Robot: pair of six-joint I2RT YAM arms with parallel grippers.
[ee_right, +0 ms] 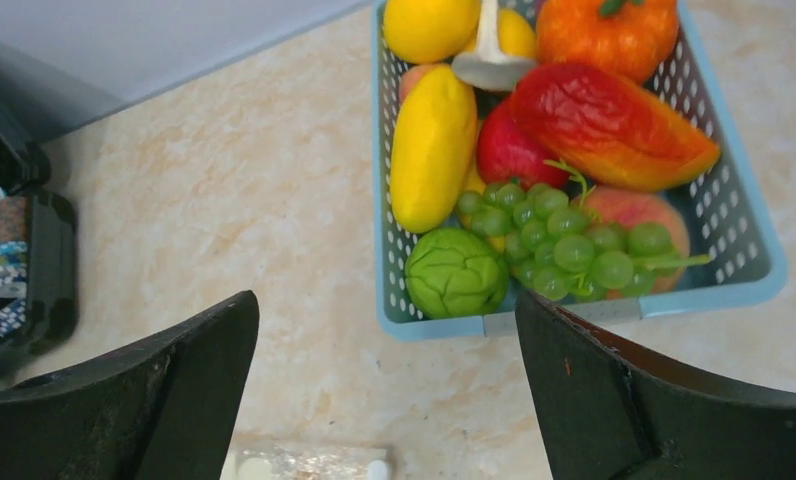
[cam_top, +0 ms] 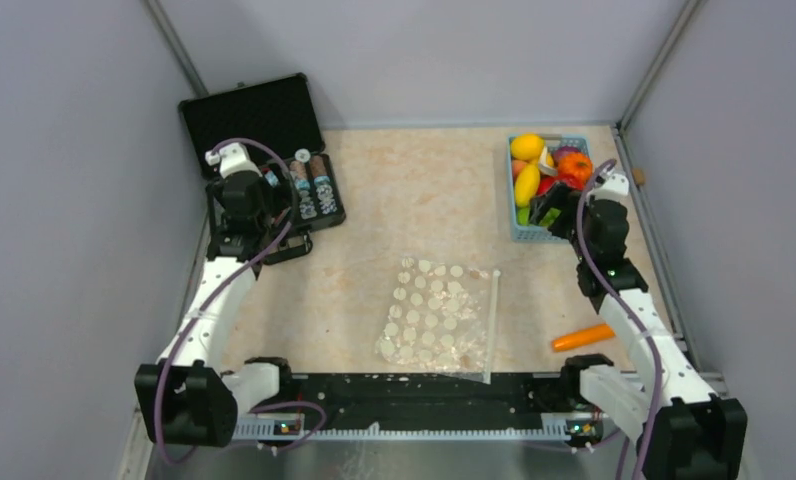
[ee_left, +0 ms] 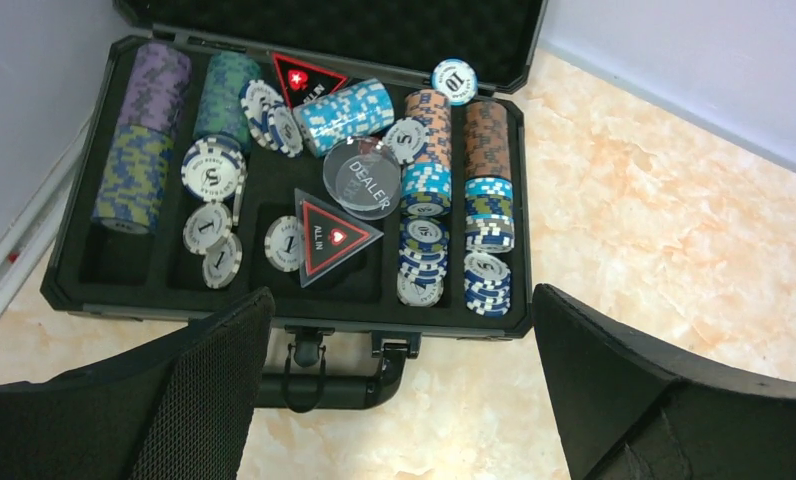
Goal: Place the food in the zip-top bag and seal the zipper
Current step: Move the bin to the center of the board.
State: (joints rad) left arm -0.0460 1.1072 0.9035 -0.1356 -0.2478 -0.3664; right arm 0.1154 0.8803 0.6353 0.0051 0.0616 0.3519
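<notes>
The clear dotted zip-top bag point(cam_top: 434, 315) lies flat on the table's middle, and its white zipper strip point(cam_top: 492, 325) runs along its right edge. A corner of the bag shows in the right wrist view point(ee_right: 304, 465). The food fills the light-blue basket point(cam_top: 519, 230): a yellow mango point(ee_right: 432, 145), green grapes point(ee_right: 564, 240), a green leafy ball point(ee_right: 456, 272) and a red-orange fruit point(ee_right: 609, 125). An orange carrot point(cam_top: 582, 337) lies loose on the table at right. My right gripper point(cam_top: 552, 212) point(ee_right: 386, 345) is open and empty by the basket's near edge. My left gripper point(cam_top: 259, 215) point(ee_left: 402, 335) is open and empty above the case handle.
An open black case point(cam_top: 274, 150) of poker chips point(ee_left: 424, 230) stands at the back left, with its handle point(ee_left: 324, 385) below my left fingers. Grey walls close the table on the left, back and right.
</notes>
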